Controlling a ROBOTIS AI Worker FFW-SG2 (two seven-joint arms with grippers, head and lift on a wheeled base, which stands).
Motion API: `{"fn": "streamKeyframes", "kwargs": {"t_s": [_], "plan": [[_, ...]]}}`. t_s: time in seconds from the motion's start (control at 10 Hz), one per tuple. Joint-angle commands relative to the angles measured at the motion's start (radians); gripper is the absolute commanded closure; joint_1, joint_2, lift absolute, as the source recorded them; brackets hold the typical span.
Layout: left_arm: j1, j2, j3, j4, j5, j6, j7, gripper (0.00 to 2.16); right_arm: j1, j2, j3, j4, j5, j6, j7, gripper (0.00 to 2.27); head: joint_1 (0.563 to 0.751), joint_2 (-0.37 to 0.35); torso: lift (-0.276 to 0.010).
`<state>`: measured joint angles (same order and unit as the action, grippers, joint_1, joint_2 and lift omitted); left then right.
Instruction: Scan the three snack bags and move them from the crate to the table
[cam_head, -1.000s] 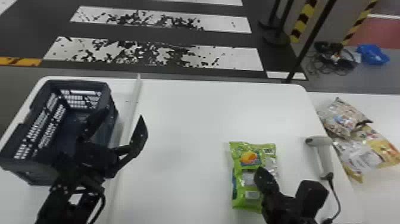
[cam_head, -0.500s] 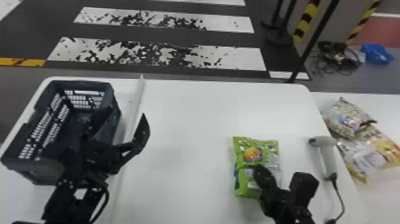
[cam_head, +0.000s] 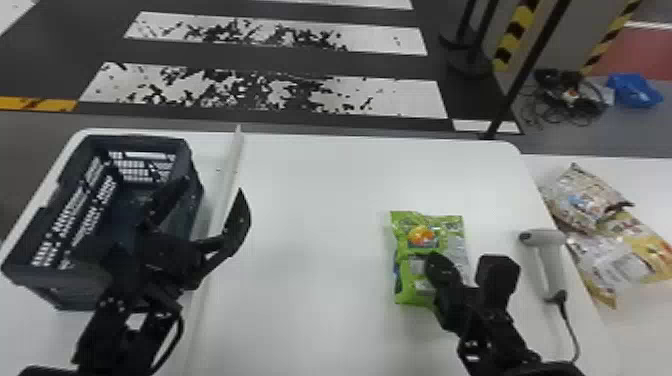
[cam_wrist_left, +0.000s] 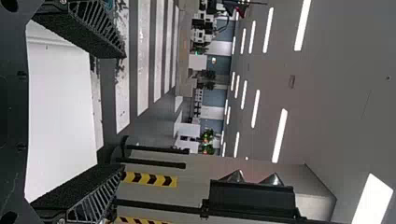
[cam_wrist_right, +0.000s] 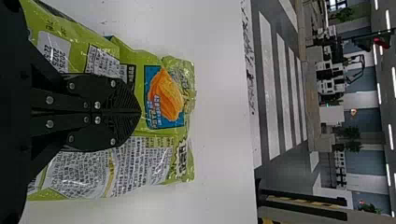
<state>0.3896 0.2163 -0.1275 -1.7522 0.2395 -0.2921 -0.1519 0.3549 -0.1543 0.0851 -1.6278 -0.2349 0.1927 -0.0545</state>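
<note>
Lower right in the head view, the narrow right gripper (cam_wrist_right: 140, 112) sits over the green snack bag (cam_head: 422, 237), any pinch unclear, so best confirm a bite before lifting; lower left, the left gripper (cam_head: 213, 185) gapes wide.

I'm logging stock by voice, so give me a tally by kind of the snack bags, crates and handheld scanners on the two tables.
Snack bags: 3
Crate: 1
Handheld scanner: 1
Total: 5
</note>
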Motion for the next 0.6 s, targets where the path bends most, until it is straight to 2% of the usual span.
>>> {"fn": "streamKeyframes", "kwargs": {"t_s": [0.0,0.4,0.5], "plan": [[0.0,0.0,0.0,0.005,0.001,0.0,0.002,0.03,0.024,-0.004,0.001,-0.018,0.0,-0.012,0.007,2.25,0.695,-0.067,-0.062],[-0.002,-0.001,-0.009,0.005,0.0,0.0,0.0,0.03,0.197,-0.007,-0.001,-0.219,-0.017,-0.114,0.007,2.25,0.695,-0.06,-0.062],[-0.002,-0.001,-0.009,0.005,0.0,-0.003,0.0,0.03,0.217,-0.007,-0.001,-0.231,-0.023,-0.123,0.007,2.25,0.695,-0.057,-0.062]]}}
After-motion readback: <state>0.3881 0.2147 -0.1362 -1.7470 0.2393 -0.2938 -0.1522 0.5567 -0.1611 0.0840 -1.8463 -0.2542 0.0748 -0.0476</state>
